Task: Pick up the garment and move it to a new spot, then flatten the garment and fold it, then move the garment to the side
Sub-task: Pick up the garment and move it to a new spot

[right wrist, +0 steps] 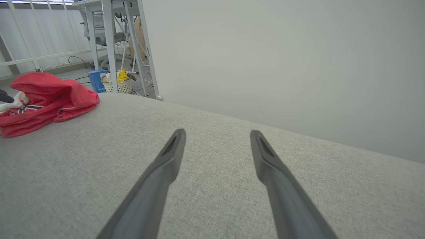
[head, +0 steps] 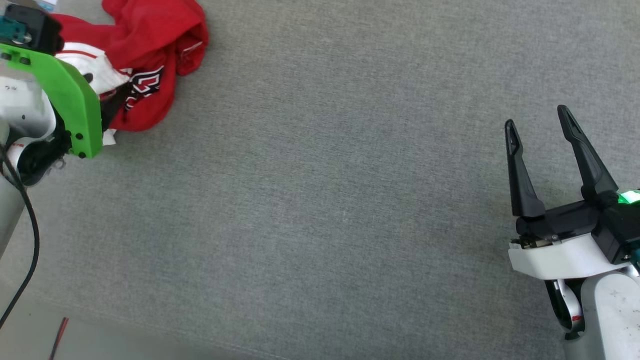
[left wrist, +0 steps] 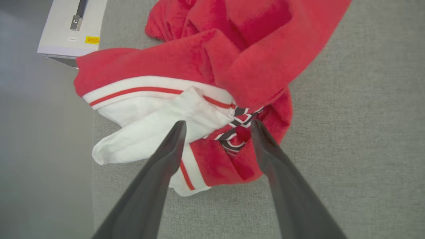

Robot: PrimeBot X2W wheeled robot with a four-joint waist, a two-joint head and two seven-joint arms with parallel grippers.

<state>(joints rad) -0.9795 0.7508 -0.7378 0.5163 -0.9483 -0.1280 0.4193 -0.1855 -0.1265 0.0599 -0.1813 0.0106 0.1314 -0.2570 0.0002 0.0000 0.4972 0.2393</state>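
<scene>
Broadly, the grey cloth-covered table [head: 325,200] takes up most of the head view, nearly all of it bare, which leaves room for spreading later. The garment [head: 150,35] lies in a crumpled heap at the far left, close to the table's edge, its red body bunched over a white sleeve [left wrist: 139,139], so pickup looks like the step in hand. The left gripper [left wrist: 218,122] hangs right over that heap, jaws spread wide with nothing clamped, fingers straddling the sleeve and the folded print [left wrist: 232,142], seemingly lined up to pinch there. Whether the tips touch cloth I cannot tell. The right gripper [head: 536,116] waits well apart at the right, jaws wide and empty above bare table. The heap's top is cut off in the head view, a green bracket [head: 75,105] covers the left fingers there, and the lettering is too creased to read.
</scene>
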